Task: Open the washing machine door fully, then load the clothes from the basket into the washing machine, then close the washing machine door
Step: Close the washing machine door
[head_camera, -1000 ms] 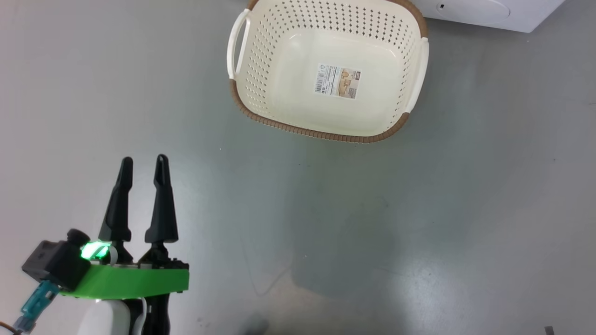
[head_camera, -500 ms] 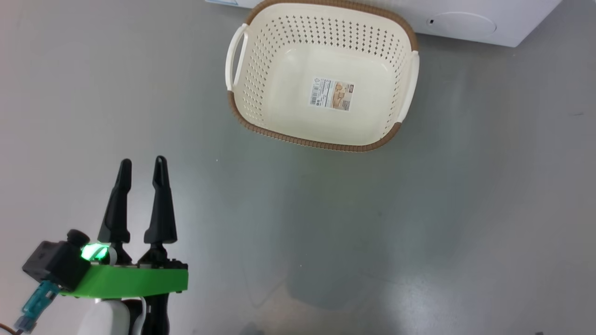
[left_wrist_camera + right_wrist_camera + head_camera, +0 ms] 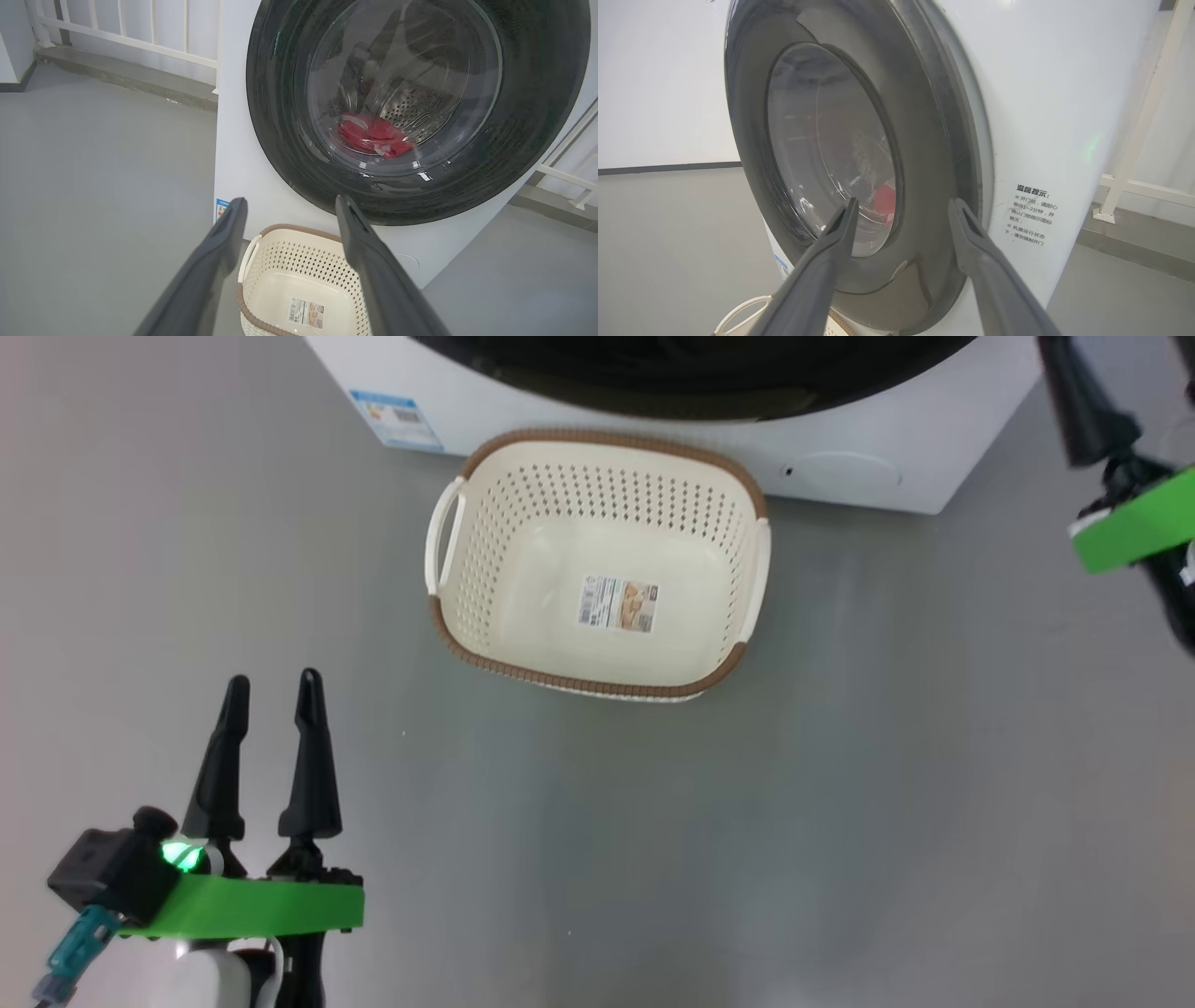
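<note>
We see the washing machine door [image 3: 280,116] shut flat against the washing machine [image 3: 233,140]. Through its glass the clothes [image 3: 371,135] lie as a red heap low in the steel drum [image 3: 411,105], toward 7 o'clock of the glass. The basket [image 3: 560,490] stands on the grey floor [image 3: 840,803] just in front of the machine, at 12 o'clock from the middle of the head view, with a paper label [image 3: 618,604] on its bottom. Our left end effector [image 3: 274,679] hangs over the floor at 8 o'clock, well apart from the basket, its 2 fingers spread with a clear gap and nothing between them. Our right end effector [image 3: 904,201] sits at 2 o'clock in the head view. Its wrist view shows its 2 fingers parted, gripping nothing and pointing at the door's black rim.
</note>
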